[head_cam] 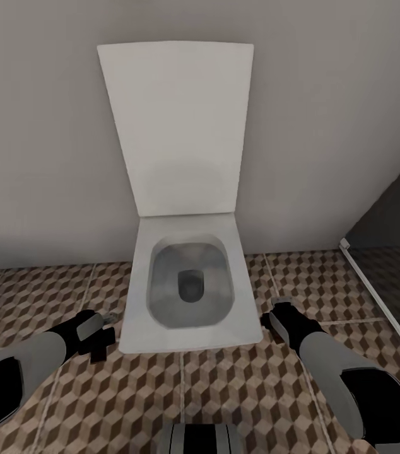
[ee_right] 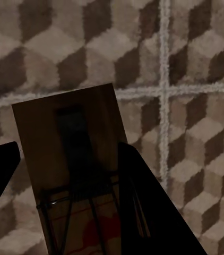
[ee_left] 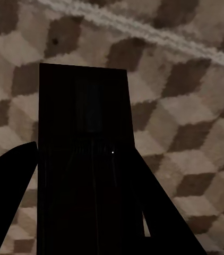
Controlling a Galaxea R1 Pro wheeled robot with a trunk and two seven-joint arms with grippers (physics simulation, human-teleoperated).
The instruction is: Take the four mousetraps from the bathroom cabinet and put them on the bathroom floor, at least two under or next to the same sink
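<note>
Beside toilet [head_cam: 187, 296], mousetrap-laden grippers [head_cam: 102, 337].

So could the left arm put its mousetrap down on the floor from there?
Probably yes: the left claw grips its mousetrap above bare patterned floor tiles, beside the toilet.

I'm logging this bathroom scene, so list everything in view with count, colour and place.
toilet: one, white, lid up against the wall, straight ahead.
bathroom floor: brown, beige and tan cube-pattern tiles, pale grout.
wall: grey-beige, behind the toilet.
mousetraps: two, brown slabs with wire; one in the left gripper, one in the right gripper.
left gripper: dark, beside the toilet's front corner, shut on a trap.
right gripper: dark, at the toilet's other side, shut on a trap.
</note>
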